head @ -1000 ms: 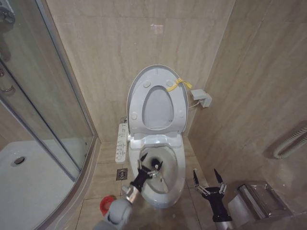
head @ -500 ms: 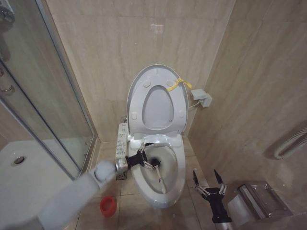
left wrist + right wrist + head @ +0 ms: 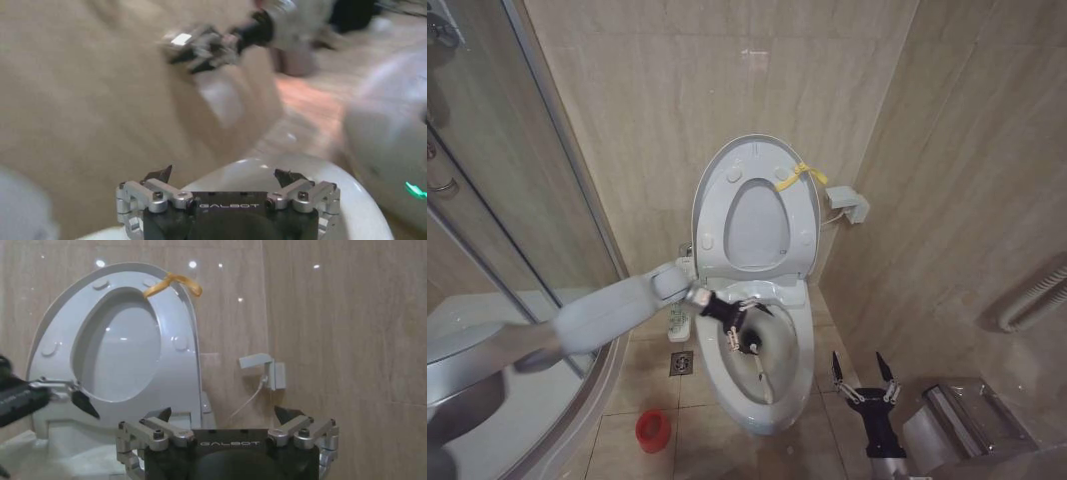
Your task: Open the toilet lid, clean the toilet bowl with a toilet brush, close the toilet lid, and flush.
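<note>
Reaching in from our left, our left hand (image 3: 739, 325) hangs over the open toilet bowl (image 3: 787, 395), near its back rim. Its fingers (image 3: 762, 310) are spread apart there, and a thin pale stick, which we take to be the toilet brush (image 3: 760, 374), runs from the hand down into the bowl toward its front. Whether the hand truly pinches the handle we cannot tell; the left wrist view shows its fingertips apart with nothing plainly between them.

The toilet lid (image 3: 755, 153) stands upright against the tiled wall (image 3: 647, 100), with the ring seat (image 3: 717, 225) folded up against it and a yellow ribbon (image 3: 799, 176) tied at the lid's upper edge on our right. The right wrist view shows the same lid (image 3: 67, 295) raised, ribbon (image 3: 172, 284) at the top. A long white button panel (image 3: 679, 300) runs beside the bowl on our left, partly behind our arm. The round red holder (image 3: 653, 429) sits on the floor (image 3: 627, 375), left of the bowl and well apart from the brush.

Our right hand (image 3: 862, 375) waits low beside the bowl's right side, fingers released and holding nothing, next to a metal box (image 3: 962, 415).
</note>
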